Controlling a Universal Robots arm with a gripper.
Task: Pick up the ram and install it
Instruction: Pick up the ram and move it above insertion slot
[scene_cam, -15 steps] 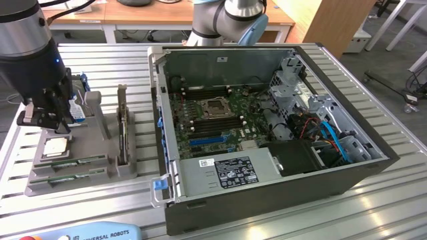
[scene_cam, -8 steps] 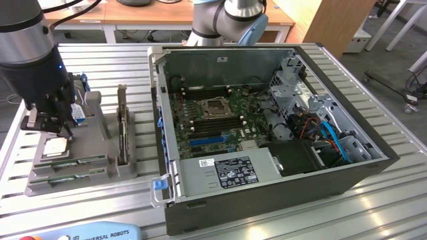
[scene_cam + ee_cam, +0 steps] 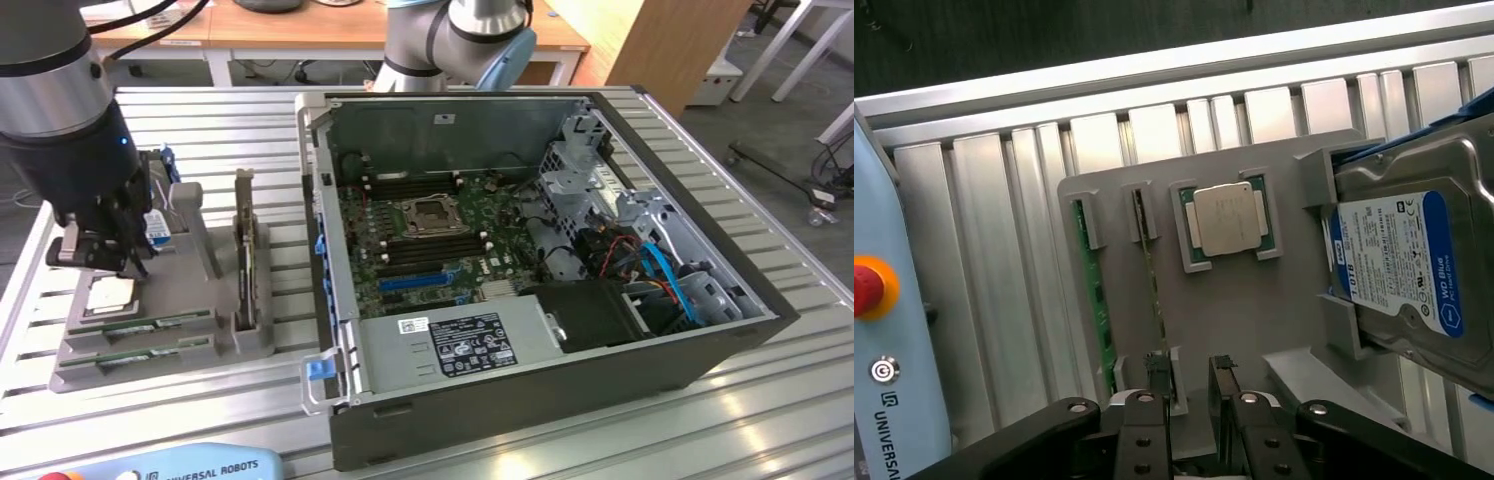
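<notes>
End effector (image 3: 1190, 374) open, holding nothing; hovers over grey tray (image 3: 1244, 310) on bench (image 3: 1004, 260); ram (image 3: 1152, 270) lies in tray slot beside CPU (image 3: 1226, 220), second stick alongside; one fingertip (image 3: 1157, 368) near ram's end; PC case (image 3: 534, 250) at exterior view's right.

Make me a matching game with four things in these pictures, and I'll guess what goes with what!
Things:
1. ram
2. processor chip
3. hard drive
4. gripper

Clues:
A. has a blue and white label
B. square and silver
C. long, thin and green, standing on edge in a slot of the tray
D. black, hovers over the tray with its fingers open

Right pairs: 1-C, 2-B, 3-A, 4-D
</notes>
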